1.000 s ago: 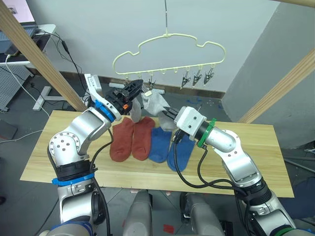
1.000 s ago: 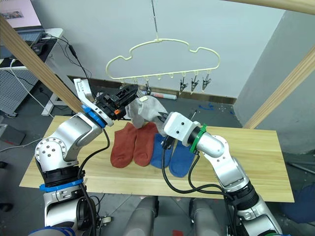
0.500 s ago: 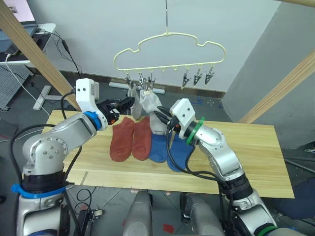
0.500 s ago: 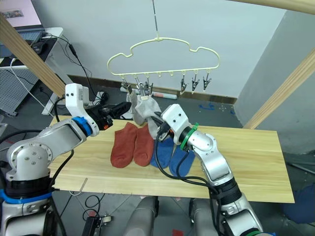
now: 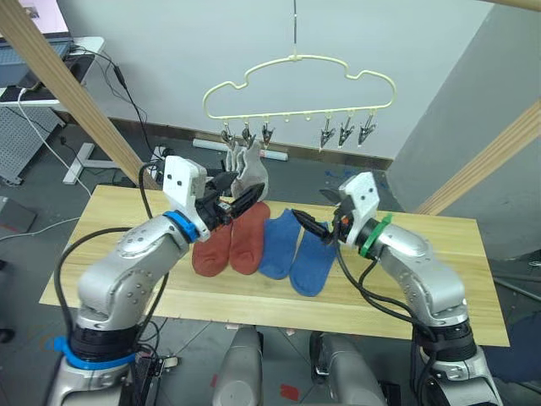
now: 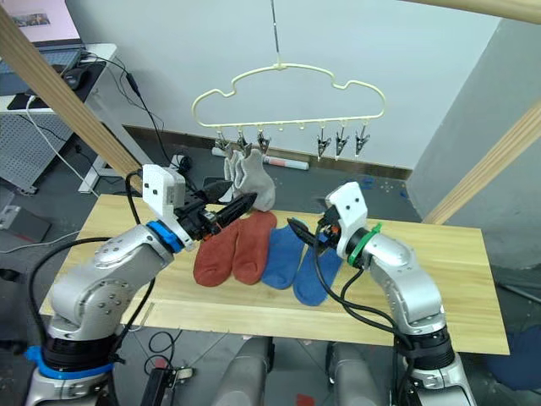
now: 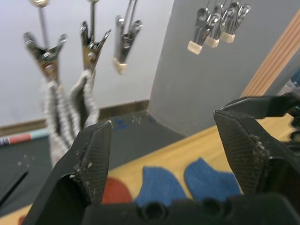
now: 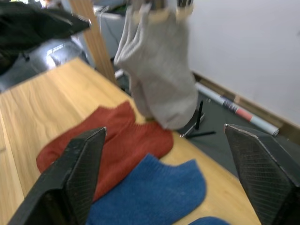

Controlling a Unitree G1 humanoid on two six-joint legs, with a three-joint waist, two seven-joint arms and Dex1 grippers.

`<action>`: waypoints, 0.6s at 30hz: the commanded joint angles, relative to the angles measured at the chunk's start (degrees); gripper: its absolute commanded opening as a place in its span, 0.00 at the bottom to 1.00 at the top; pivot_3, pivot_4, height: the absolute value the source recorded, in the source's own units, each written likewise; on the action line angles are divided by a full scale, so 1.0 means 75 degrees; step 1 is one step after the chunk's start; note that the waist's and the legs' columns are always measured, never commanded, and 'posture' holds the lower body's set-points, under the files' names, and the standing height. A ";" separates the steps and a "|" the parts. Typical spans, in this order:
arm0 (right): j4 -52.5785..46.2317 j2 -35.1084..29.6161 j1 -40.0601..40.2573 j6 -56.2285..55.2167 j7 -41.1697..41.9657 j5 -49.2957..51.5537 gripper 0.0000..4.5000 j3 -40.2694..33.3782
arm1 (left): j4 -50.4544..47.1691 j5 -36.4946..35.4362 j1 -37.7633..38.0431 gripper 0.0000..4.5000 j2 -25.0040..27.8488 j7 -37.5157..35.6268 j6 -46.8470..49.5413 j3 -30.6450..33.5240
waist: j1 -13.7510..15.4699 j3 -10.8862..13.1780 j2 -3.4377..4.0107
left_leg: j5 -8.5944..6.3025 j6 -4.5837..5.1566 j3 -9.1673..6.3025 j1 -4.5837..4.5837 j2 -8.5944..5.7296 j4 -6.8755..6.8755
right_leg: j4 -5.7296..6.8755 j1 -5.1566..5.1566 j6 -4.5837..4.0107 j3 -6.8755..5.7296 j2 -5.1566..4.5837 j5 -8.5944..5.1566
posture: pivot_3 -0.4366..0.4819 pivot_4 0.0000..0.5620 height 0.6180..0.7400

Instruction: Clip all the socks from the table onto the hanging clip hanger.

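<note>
The pale yellow clip hanger (image 5: 297,83) hangs above the table's (image 5: 439,279) far edge. Two light grey socks (image 5: 248,169) dangle from its two leftmost clips (image 7: 44,51), side by side. On the table lie two rust-red socks (image 5: 230,244) and, to their right, two blue socks (image 5: 296,252). My left gripper (image 5: 241,203) is open and empty, just below and in front of the grey socks (image 7: 70,108). Over the blue socks (image 8: 150,192) my right gripper (image 5: 314,227) is open and empty too, its fingers (image 8: 79,164) spread wide.
Several free clips (image 5: 344,132) hang along the hanger's middle and right. Slanted wooden beams stand at the left (image 5: 76,93) and the right (image 5: 490,161) of the table. A desk (image 5: 51,51) with cables stands at the back left.
Both grippers have opened and drawn back down from the hanger. The second grey sock now hangs clipped on its own. The camera has shifted a little.
</note>
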 commanded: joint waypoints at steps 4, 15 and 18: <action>-0.1259 -0.0336 -0.0224 0.0594 0.0119 0.1174 0.95 -0.0584 | 0.0880 0.1483 -0.0666 0.45 -0.0766 -0.0112 -0.1228 -0.0415 | -0.0024 0.0002 0.0003 | 0.0000 0.0001 0.0010 0.0001 -0.0005 0.0001 | 0.0001 0.0000 0.0001 -0.0007 0.0011 0.0000 | 0.68 0.56 1.00; -0.1713 -0.0287 -0.1172 0.1346 -0.0402 0.2701 0.95 -0.0994 | 0.2494 0.2823 -0.1475 0.45 -0.1896 -0.0078 -0.2624 -0.0435 | -0.0090 0.0005 0.0003 | -0.0001 0.0004 0.0015 -0.0002 -0.0008 0.0006 | 0.0000 0.0000 0.0002 -0.0009 0.0028 0.0002 | 0.64 0.55 1.00; -0.1717 -0.0332 -0.1320 0.1386 -0.0548 0.2889 0.95 -0.0992 | 0.2664 0.2956 -0.1586 0.45 -0.2005 -0.0110 -0.2772 -0.0394 | -0.0126 0.0005 0.0003 | -0.0001 0.0004 0.0014 -0.0003 -0.0009 0.0006 | 0.0001 0.0000 0.0003 -0.0010 0.0029 0.0002 | 0.64 0.54 1.00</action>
